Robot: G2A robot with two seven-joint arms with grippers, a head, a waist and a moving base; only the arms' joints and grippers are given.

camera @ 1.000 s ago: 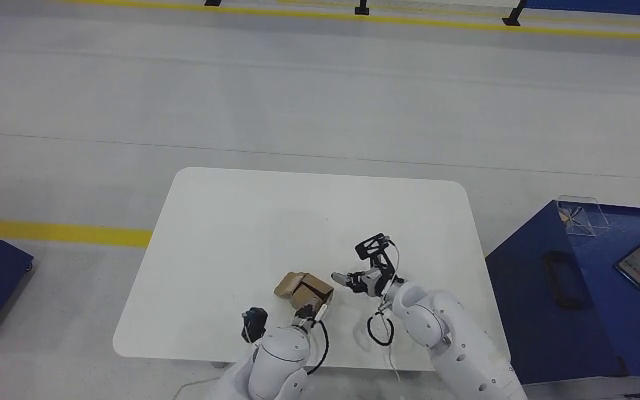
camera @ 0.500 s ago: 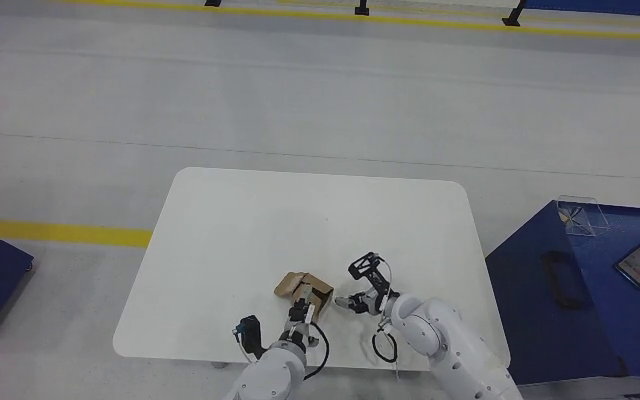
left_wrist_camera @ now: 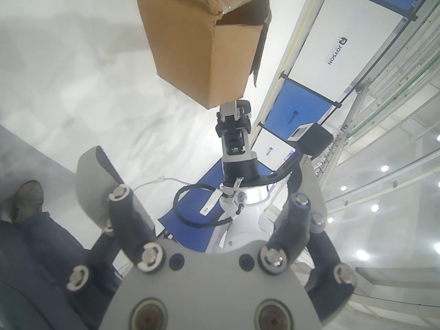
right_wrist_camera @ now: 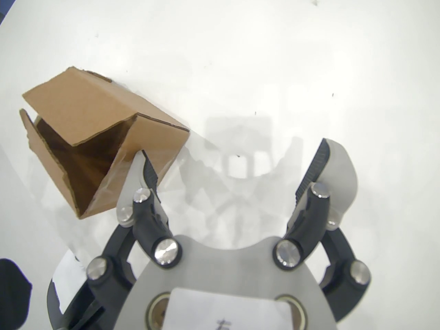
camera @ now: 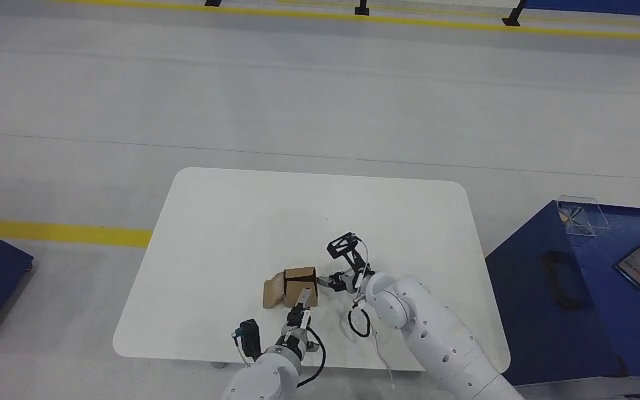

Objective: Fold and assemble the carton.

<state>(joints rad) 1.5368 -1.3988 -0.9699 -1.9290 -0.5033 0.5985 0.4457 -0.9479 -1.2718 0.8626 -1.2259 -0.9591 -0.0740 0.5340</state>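
The carton (camera: 291, 286) lies on its side on the bench (camera: 220, 230), near the front edge and between my two claws. It stands up as a box, but its mouth gapes open, with one flap leaning inward.

My right claw (right_wrist_camera: 233, 154) is spread wide and grasps nothing. One tip of it touches the carton's side wall by the open end, and the other hangs over bare bench. My left claw (left_wrist_camera: 197, 163) is also released and empty. It sits close to the bench's front edge with the carton (left_wrist_camera: 192, 46) just ahead of it, not touching.

I judge the step in hand to be steadying the box so the open flaps can be folded shut. To do it well, I should brace the carton's far wall with one claw before the other pushes, since this light cardboard will likely skid or spin under a one-sided nudge. I should press flat against a panel, not on a corner, and fold along the crease.
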